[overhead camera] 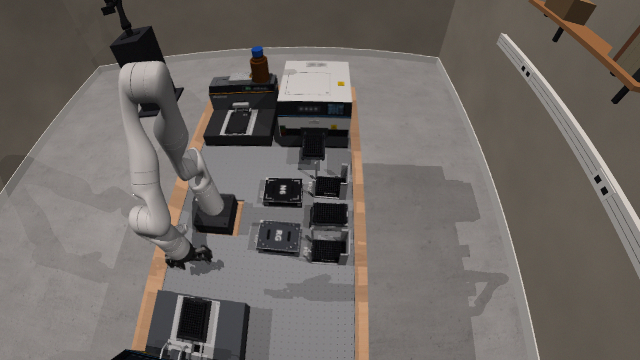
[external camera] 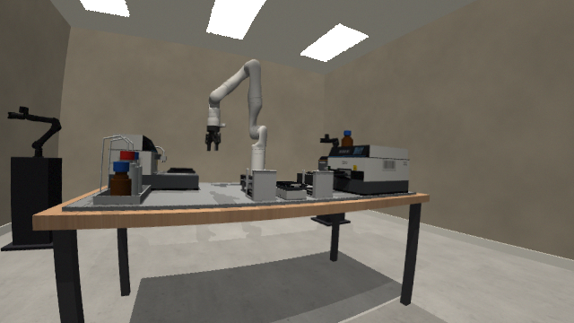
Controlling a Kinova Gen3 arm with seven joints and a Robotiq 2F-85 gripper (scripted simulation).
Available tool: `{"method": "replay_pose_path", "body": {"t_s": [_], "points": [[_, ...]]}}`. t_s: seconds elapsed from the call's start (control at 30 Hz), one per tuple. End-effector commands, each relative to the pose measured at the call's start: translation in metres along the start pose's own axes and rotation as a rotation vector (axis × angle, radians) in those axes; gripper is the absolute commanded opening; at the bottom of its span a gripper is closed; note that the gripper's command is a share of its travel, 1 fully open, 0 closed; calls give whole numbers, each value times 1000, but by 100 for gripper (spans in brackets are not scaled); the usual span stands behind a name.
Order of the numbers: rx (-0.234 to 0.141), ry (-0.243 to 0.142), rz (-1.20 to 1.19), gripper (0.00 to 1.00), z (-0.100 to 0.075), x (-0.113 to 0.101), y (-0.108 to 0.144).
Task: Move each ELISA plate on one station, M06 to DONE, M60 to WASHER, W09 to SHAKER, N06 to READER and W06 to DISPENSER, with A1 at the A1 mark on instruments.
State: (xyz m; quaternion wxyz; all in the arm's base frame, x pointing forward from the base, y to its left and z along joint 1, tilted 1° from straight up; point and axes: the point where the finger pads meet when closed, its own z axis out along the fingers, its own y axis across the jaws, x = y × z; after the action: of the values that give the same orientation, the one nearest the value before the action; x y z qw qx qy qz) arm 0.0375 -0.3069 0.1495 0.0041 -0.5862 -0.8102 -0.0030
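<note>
1 arm is on the desk (external camera: 224, 216), its tool (overhead camera: 192, 257) hanging high above the deck near the desk's left edge, fingers spread wide apart and holding nothing. In the exterior view the tool (external camera: 213, 143) points straight down, well clear of every station.

6 dark plates are visible from above. 1 plate (overhead camera: 194, 318) lies flat on the instrument at the near left corner of the desk. 1 plate (overhead camera: 239, 122) sits on the dark instrument at the far end, beside a brown bottle (overhead camera: 259, 66) with a blue cap. 1 plate (overhead camera: 313, 144) rests on the tray projecting from the white instrument (overhead camera: 314, 85) at the far right. 3 stations stand in a row along the right edge: a walled rack (overhead camera: 344, 186), an open station carrying a plate (overhead camera: 329, 214), and a second walled rack (overhead camera: 345, 250). Plate labels are too small to read.

2 labelled nests, N6 (overhead camera: 283, 191) and RG (overhead camera: 278, 236), lie side by side mid-desk, just left of that row.
</note>
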Motion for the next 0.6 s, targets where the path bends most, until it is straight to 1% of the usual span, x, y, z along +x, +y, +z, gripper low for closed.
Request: {"method": "replay_pose_path", "body": {"t_s": [0.0, 0.13, 0.23, 0.5, 0.57], "points": [[-1, -1, 1, 100, 0, 1, -8], [-1, -1, 1, 100, 0, 4, -21], [-1, -1, 121, 100, 0, -5, -26], [-1, -1, 121, 100, 0, -28, -39], [-1, -1, 121, 100, 0, -28, -39]]}}
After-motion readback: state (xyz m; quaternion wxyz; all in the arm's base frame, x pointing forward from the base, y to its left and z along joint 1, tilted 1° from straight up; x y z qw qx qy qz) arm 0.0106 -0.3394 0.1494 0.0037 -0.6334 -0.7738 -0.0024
